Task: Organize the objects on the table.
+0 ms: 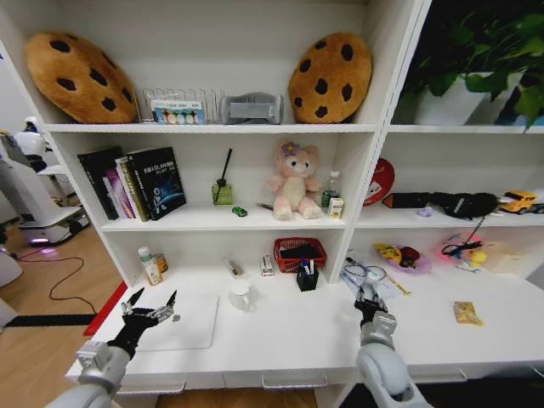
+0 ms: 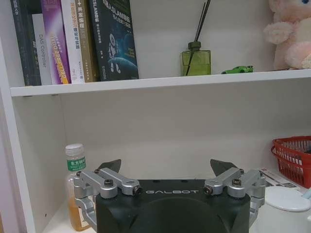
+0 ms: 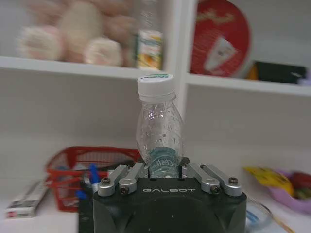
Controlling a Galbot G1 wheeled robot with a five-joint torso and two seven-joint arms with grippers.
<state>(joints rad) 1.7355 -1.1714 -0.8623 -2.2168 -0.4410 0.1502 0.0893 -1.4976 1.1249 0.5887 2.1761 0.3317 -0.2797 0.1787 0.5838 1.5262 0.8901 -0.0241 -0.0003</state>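
Clear ribbed plastic bottle [image 3: 159, 131] clamped upright in right hand [image 3: 160, 171], left hand [image 2: 165, 171] spread wide, empty.

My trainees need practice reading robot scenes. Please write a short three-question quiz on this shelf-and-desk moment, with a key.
1. True or false: the left end effector is open and holds nothing.
2. What does the right end effector grip? A) a red basket B) the clear bottle C) a white mug
3. Fill the gap: the green toy car sits on the shelf between the reed diffuser and the pink plush ____.

Key: 1 true. 2 B. 3 bear: the pink plush bear.
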